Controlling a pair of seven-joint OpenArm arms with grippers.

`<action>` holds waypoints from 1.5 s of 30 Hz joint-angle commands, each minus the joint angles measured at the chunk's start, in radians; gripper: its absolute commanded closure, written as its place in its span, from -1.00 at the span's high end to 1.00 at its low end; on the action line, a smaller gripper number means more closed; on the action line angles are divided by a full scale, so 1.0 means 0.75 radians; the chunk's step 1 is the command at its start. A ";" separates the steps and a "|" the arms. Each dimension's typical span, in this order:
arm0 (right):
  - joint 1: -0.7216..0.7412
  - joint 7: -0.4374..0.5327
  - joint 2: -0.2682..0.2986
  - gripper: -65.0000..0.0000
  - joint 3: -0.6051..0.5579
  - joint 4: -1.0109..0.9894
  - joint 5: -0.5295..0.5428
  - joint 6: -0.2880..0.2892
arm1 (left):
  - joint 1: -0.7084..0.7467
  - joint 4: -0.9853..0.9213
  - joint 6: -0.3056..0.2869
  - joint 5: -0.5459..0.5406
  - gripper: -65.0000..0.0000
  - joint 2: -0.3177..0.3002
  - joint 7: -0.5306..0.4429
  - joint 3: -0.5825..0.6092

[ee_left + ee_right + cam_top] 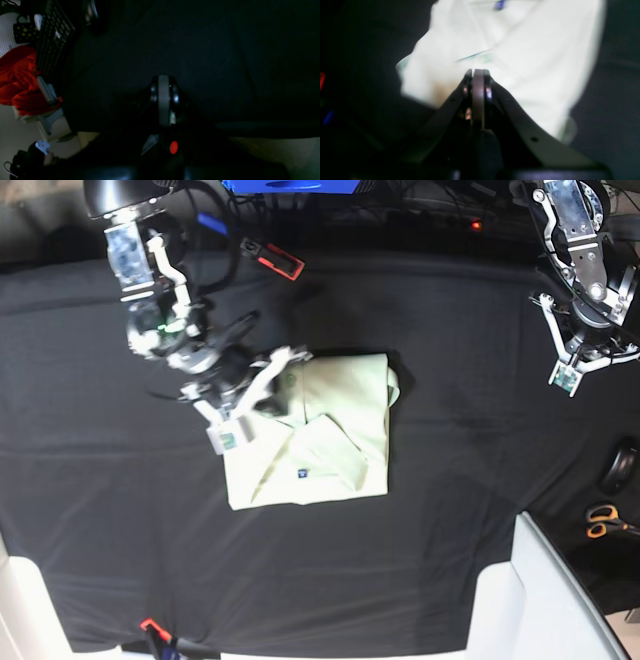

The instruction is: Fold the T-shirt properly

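Observation:
The T-shirt (pixel 320 430) lies folded into a pale mint-green rectangle in the middle of the black cloth, collar up, with its small dark blue label (pixel 301 473) near the front edge. My right gripper (pixel 278 368) is at the shirt's far left corner. In the right wrist view this gripper (pixel 478 71) is shut, its tips over the bright, blurred T-shirt (pixel 520 62), and I see no cloth between the fingers. My left gripper (pixel 585 350) hangs at the far right, well away from the shirt. The left wrist view shows that gripper (pixel 163 78) shut above bare black cloth.
Scissors (pixel 605 522) and a black mouse (pixel 622 468) lie at the right edge. A white box (pixel 550 600) stands at the front right. A red-and-black tool (pixel 272 260) lies at the back. A keyboard (pixel 52 32), a mug (pixel 23 32) and red fabric (pixel 15 77) are off the table's side.

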 commanded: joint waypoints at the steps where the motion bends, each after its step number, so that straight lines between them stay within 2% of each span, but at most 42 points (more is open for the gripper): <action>1: 0.014 0.025 -0.010 -1.00 -0.041 0.014 0.021 0.013 | -0.008 0.023 0.018 0.001 -1.00 0.001 -0.012 -0.005; 3: 0.014 0.027 -0.010 -1.00 -0.097 0.012 0.019 0.005 | -0.024 0.029 0.018 0.001 -1.00 0.030 -0.012 -0.005; 5: 0.008 0.027 -0.002 -1.00 -0.111 0.025 0.019 -0.057 | -0.026 0.029 0.018 -0.005 -1.00 0.052 -0.014 -0.005; 7: -0.008 0.027 0.014 -1.00 -0.111 0.051 0.017 -0.116 | -0.026 0.035 0.018 -0.077 -1.00 0.065 -0.019 -0.003; 9: -0.017 0.037 0.100 -1.00 -0.111 0.111 0.017 -0.145 | -0.026 0.045 0.018 -0.255 -1.00 0.061 -0.019 -0.003; 11: -0.058 0.117 0.182 -1.00 -0.105 0.166 0.017 -0.147 | -0.008 0.047 0.018 -0.474 -1.00 0.052 -0.049 -0.003; 12: -0.086 0.184 0.237 -1.00 -0.103 0.186 0.017 -0.147 | 0.017 0.047 0.018 -0.556 -1.00 0.044 -0.111 -0.003; 14: -0.146 0.307 0.337 -1.00 -0.103 0.219 0.017 -0.149 | 0.080 0.043 0.018 -0.611 -1.00 0.036 -0.282 0.018; 17: -0.268 0.483 0.468 -1.00 -0.078 0.264 0.017 -0.149 | 0.191 0.017 0.018 -0.539 -1.00 0.030 -0.614 0.077; 19: -0.397 0.600 0.505 -1.00 -0.005 0.299 0.017 -0.149 | 0.263 -0.024 0.018 -0.460 -1.00 0.030 -0.788 0.120; 22: -0.592 0.688 0.509 -1.00 0.153 0.366 0.017 -0.149 | 0.373 -0.073 0.018 -0.310 -1.00 0.030 -0.933 0.143; 26: -0.780 0.688 0.501 -1.00 0.278 0.462 0.017 -0.149 | 0.504 -0.096 0.020 -0.280 -1.00 0.032 -0.990 0.132; 30: -0.939 0.610 0.495 -1.00 0.284 0.536 0.017 -0.149 | 0.631 -0.110 0.022 -0.269 -1.00 0.034 -0.986 0.143; 33: -1.023 0.534 0.419 -1.00 0.290 0.536 0.017 -0.149 | 0.676 -0.147 0.022 -0.269 -1.00 0.036 -0.984 0.143; 37: -1.095 0.442 0.382 -1.00 0.282 0.536 0.017 -0.149 | 0.688 -0.235 0.022 -0.269 -1.00 0.038 -0.984 0.130; 40: -1.099 0.344 0.301 -1.00 0.288 0.497 0.017 -0.149 | 0.684 -0.343 0.022 -0.269 -1.00 0.038 -0.984 0.138; 45: -0.954 0.211 0.262 -1.00 0.282 0.207 0.017 -0.149 | 0.590 -0.622 0.022 -0.269 -1.00 0.038 -0.984 0.143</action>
